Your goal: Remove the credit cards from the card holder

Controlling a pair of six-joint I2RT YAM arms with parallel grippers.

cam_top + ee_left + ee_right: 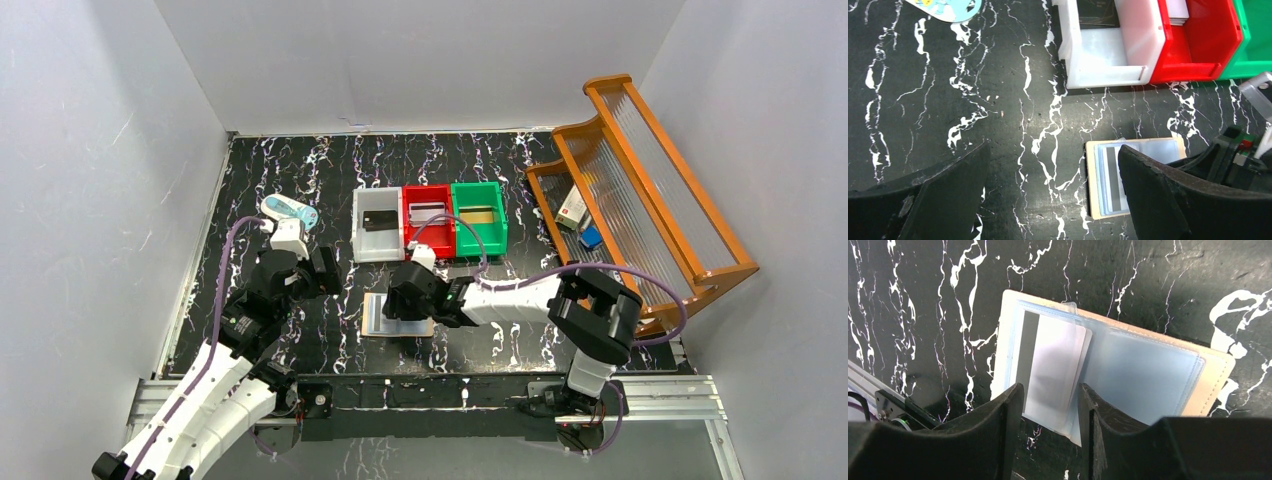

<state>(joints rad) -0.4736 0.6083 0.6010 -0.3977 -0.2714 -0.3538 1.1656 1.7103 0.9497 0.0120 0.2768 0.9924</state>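
Card holder (378, 315) open flat on black marbled surface (300, 180), just in front of white bin (360, 245), tan border showing around pale grey-blue pockets. Silvery-grey credit card (1053, 365) with dark stripe along one long edge, sticking partway out of one pocket. Right fingers (998, 435) low over that card, roughly half open, both tips above card and holder, not astride the card; cannot tell whether touching. Left fingers (943, 200) spread as wide as possible, holding nothing, hovering above bare surface to the left of card holder, near it but apart; holder partly hidden behind one of them in left wrist view. Black card (379, 220) in white bin, grey card (428, 212) in red bin (428, 245), gold card (478, 215) in green bin (480, 245).
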